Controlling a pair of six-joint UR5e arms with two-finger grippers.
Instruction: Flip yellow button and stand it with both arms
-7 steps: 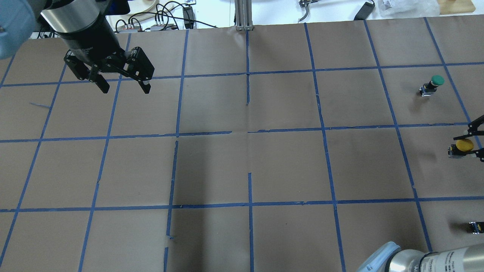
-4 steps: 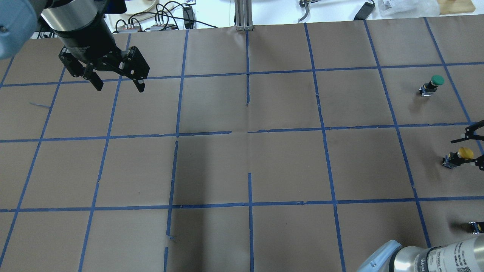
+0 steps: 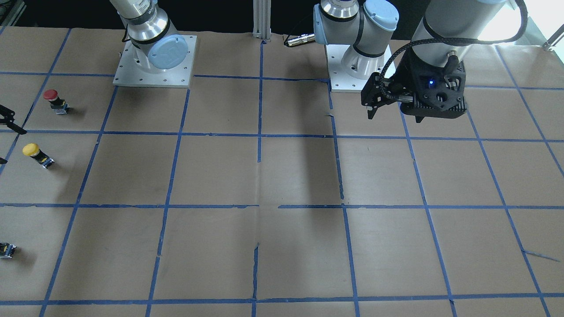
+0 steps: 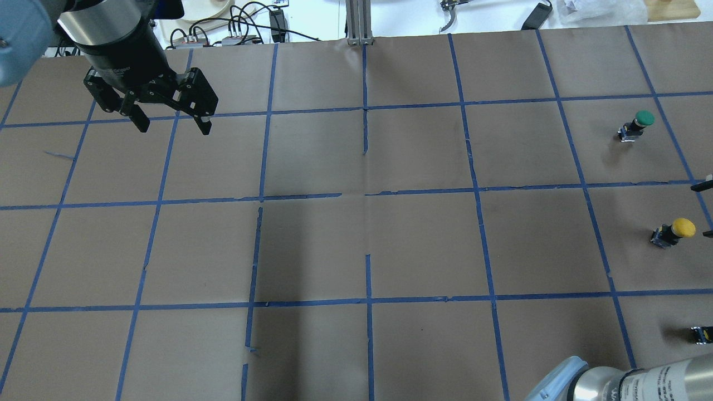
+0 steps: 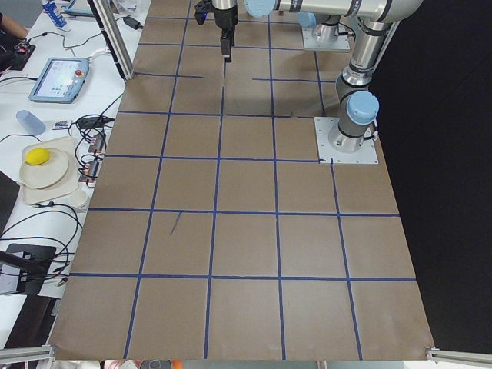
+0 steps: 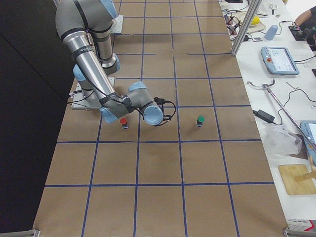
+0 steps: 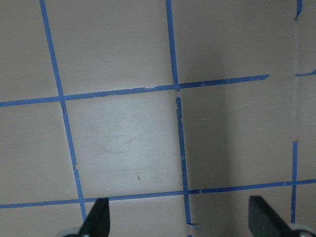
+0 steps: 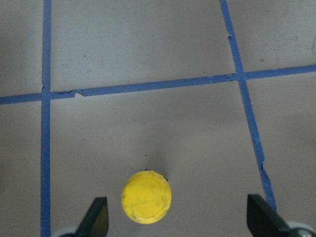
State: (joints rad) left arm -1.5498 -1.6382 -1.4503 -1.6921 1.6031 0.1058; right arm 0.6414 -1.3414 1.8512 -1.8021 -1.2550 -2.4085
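- Yellow button [image 4: 675,230]: stands upright on the table [image 4: 423,245], cap up, in a taped square near the table's right edge.
- Right hand [image 8: 178,222]: spread wide and holding nothing. In its wrist view the button sits between the two fingertips [image 8: 96,217], nearer one of them and touching neither.
- Left hand [image 4: 174,127]: spread wide, holding nothing, above the far left part of the table, well apart from the button.
- Green button [image 4: 640,120]: upright in the square beyond the yellow one.
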